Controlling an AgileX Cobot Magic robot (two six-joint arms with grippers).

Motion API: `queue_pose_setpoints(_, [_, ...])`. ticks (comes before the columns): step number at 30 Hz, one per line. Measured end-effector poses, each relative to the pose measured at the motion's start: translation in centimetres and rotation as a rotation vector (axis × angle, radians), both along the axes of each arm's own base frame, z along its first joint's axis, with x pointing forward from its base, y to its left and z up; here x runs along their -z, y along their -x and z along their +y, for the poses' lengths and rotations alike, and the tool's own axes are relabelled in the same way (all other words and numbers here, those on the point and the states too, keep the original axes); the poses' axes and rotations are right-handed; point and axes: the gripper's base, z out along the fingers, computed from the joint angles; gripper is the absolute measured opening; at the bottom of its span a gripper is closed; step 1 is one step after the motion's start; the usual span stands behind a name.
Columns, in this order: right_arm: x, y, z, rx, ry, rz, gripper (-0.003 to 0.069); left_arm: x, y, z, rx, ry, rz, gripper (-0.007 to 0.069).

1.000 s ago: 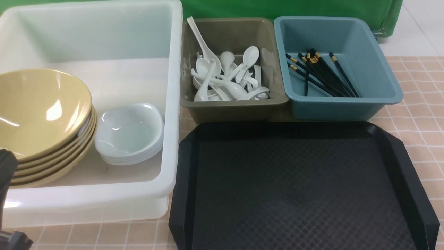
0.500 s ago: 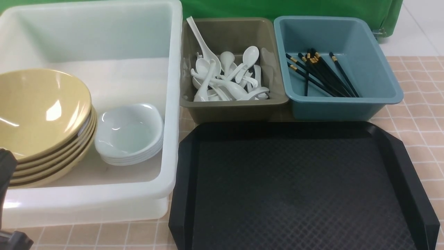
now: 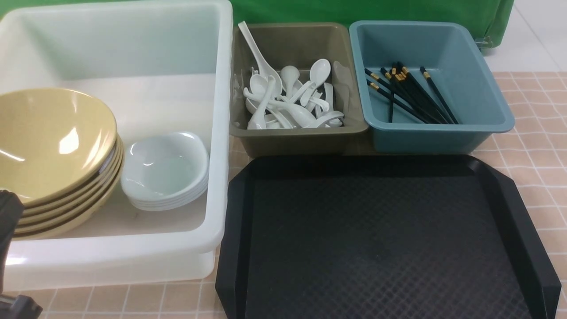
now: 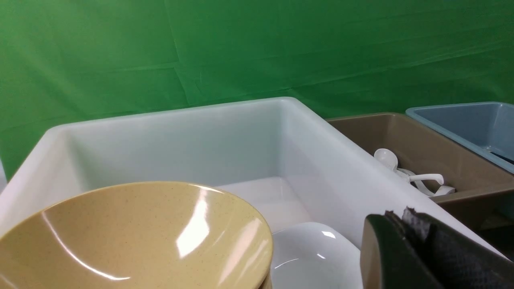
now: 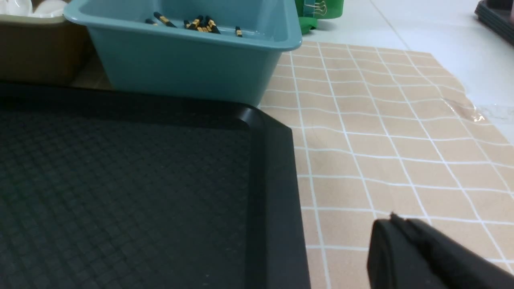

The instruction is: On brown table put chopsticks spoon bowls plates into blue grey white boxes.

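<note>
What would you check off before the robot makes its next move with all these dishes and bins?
1. Black tray bare of tableware: ok.
2. Yellow bowls and white plates stacked inside the white tub: ok.
3. Spoons in the olive-grey bin: ok, though one handle leans on its back wall.
4. Chopsticks in the teal-blue bin: ok.
5. Left hand free of any item: ok.
6. Right hand free: cannot tell.

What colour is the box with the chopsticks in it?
Teal-blue box, holding black chopsticks with gold bands; clearest in the front view.
</note>
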Motion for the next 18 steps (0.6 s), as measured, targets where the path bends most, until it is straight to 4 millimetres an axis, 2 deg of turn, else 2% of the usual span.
queue_pose_setpoints(12, [0.0,0.0,0.0,0.0,-0.002,0.0,0.0062,0.1,0.0,0.0,-0.001,0.0,-0.001,0.0005])
queue_pose_setpoints(16, [0.0,0.0,0.0,0.0,-0.003,0.0,0.0066,1.2,0.2,0.2,-0.024,0.003,-0.016,0.0005])
queue_pose_setpoints(18, [0.0,0.0,0.0,0.0,-0.003,0.0,0.0069,2.9,0.5,0.6,-0.085,0.027,-0.015,0.0005])
